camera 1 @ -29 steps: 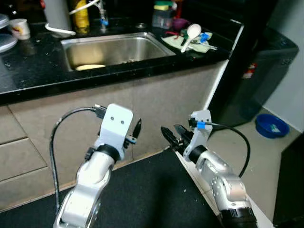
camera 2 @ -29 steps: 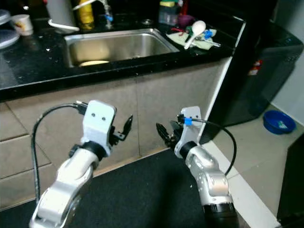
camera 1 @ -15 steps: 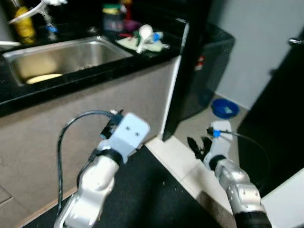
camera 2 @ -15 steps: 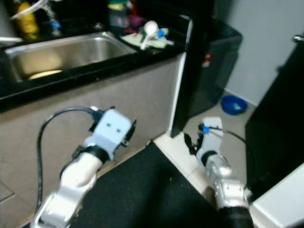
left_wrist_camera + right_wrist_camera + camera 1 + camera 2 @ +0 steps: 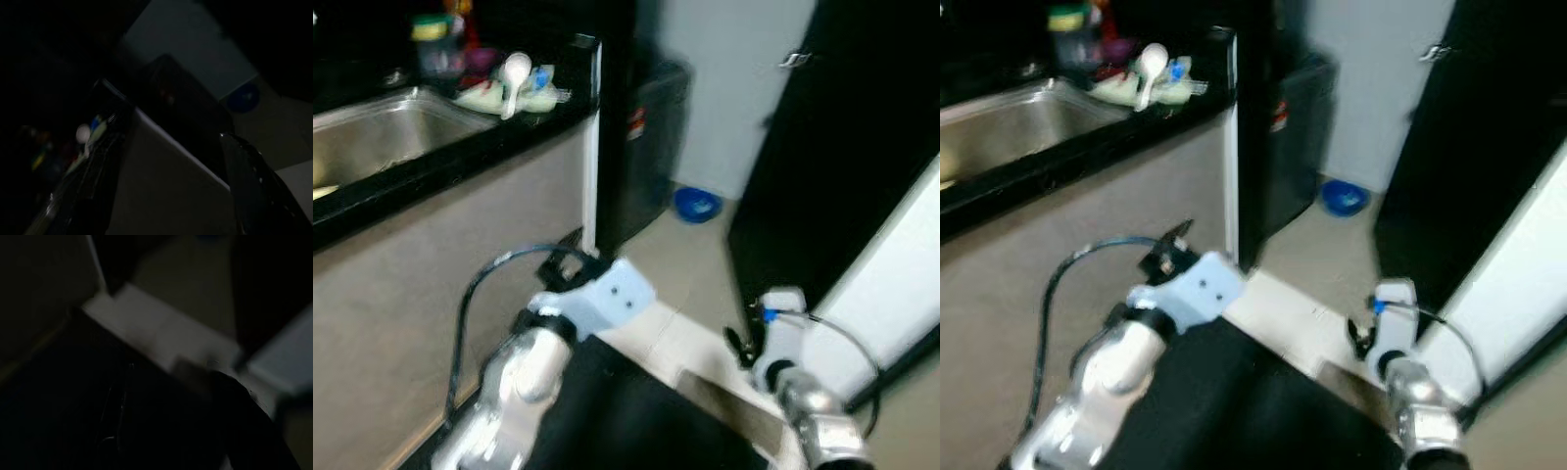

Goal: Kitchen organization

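Turning away from the sink end, both pincers empty

Over the last second the head views have swung to the robot's right (the camera has moved, not the things): the steel sink (image 5: 372, 137) now sits at the far left edge, and the white spoon (image 5: 513, 70) with the clutter at the worktop (image 5: 460, 162) corner has slid left with it, while the dark bin (image 5: 651, 127) and the blue bowl (image 5: 697, 205) on the floor have shifted toward the centre and a tall dark door has come into sight. The left pincer (image 5: 560, 266) and right pincer (image 5: 740, 345) hang low and carry nothing; their fingers are spread. My judgement: the robot is relocating, no sorting yet begun.
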Available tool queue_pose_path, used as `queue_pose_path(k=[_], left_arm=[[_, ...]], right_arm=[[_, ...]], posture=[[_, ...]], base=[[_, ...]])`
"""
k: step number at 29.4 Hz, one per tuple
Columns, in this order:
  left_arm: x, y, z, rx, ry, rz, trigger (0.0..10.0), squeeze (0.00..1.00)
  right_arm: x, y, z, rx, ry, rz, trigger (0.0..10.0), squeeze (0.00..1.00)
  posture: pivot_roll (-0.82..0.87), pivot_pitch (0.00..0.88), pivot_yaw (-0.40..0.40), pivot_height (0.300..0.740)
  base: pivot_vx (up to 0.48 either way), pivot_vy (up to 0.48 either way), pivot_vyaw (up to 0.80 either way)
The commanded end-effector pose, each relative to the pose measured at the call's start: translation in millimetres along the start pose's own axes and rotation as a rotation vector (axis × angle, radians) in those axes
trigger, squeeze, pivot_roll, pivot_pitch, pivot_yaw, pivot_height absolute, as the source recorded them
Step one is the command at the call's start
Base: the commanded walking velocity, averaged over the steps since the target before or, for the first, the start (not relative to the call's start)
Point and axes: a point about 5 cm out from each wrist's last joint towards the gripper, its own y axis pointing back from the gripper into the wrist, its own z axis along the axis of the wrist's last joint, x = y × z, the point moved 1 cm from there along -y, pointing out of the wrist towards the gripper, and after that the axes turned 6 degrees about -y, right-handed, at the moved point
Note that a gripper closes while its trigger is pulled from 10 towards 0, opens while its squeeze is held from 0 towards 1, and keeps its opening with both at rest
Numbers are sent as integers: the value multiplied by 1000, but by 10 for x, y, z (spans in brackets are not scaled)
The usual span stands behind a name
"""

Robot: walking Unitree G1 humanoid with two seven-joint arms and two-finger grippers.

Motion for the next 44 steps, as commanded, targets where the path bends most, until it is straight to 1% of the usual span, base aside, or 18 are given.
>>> queue_pose_path(k=[1,6,9,11,13,14,16,21,23,25,29,30,32,34,36,37,39,44], left_arm=[[-47,18,29,-30,-84,-3,10000,0],[-129,65,66,-72,-108,-33,10000,0],[-181,50,53,-67,-51,-81,10000,0],[-141,7,5,-38,218,-132,10000,0],[-44,-27,-51,-30,387,-145,10000,0],[-44,-27,-51,-30,387,-145,10000,0],[74,-57,-139,-20,485,-150,10000,0],[219,-27,-213,-74,434,-280,10000,0],[209,31,-206,-86,360,-377,10000,0],[191,49,-209,-88,334,-404,10000,0],[-46,126,-298,-36,276,-445,10000,0],[-46,126,-298,-36,276,-445,10000,0],[-127,121,-358,7,192,-407,10000,0],[-95,65,-366,22,178,-352,10000,0],[-206,77,-399,12,86,-377,10000,0],[-206,77,-399,12,86,-377,10000,0],[-363,108,-509,33,18,-402,10000,0],[-556,107,-564,28,-19,-430,10000,0]], right_arm=[[-52,16,-51,2,23,-12,10000,0],[-155,77,-233,41,31,-35,10000,0],[-203,102,-314,52,23,-43,10000,0],[-209,123,-361,43,2,-26,10000,0],[-211,133,-377,41,-12,-19,10000,0],[-211,133,-377,41,-12,-19,10000,0],[-213,136,-388,39,-27,-11,10000,0],[-221,140,-403,39,-22,0,10000,0],[-239,152,-429,43,-26,5,10000,0],[-246,156,-441,43,-29,6,10000,0],[-269,199,-522,55,-63,9,10000,0],[-269,199,-522,55,-63,9,10000,0],[-309,251,-571,61,-77,6,10000,0],[-344,292,-601,59,-102,8,10000,0],[-397,310,-604,58,-115,-10,10000,0],[-397,310,-604,58,-115,-10,10000,0],[-455,320,-598,60,-120,-29,10000,0],[-467,322,-581,36,-173,-15,10000,0]], posture=[[21,0,-43,740],[17,0,-38,740],[17,0,-39,740],[11,0,-38,740],[13,0,-40,740],[13,0,-40,740],[12,0,-39,740],[14,0,-40,740],[22,0,-36,740],[24,0,-34,740],[17,0,-22,740],[17,0,-22,740],[6,0,-21,740],[0,0,-19,740],[-9,0,-18,740],[-9,0,-18,740],[-25,0,-10,740],[-48,0,-9,740]], base=[[0,0,-800],[0,0,-800],[0,0,-681],[0,0,0],[0,0,0],[0,0,0],[0,0,0],[0,0,0],[0,0,0],[0,0,0],[0,0,0],[0,0,0],[0,0,0],[0,0,0],[0,0,0],[0,0,0],[0,0,0],[0,0,0]])
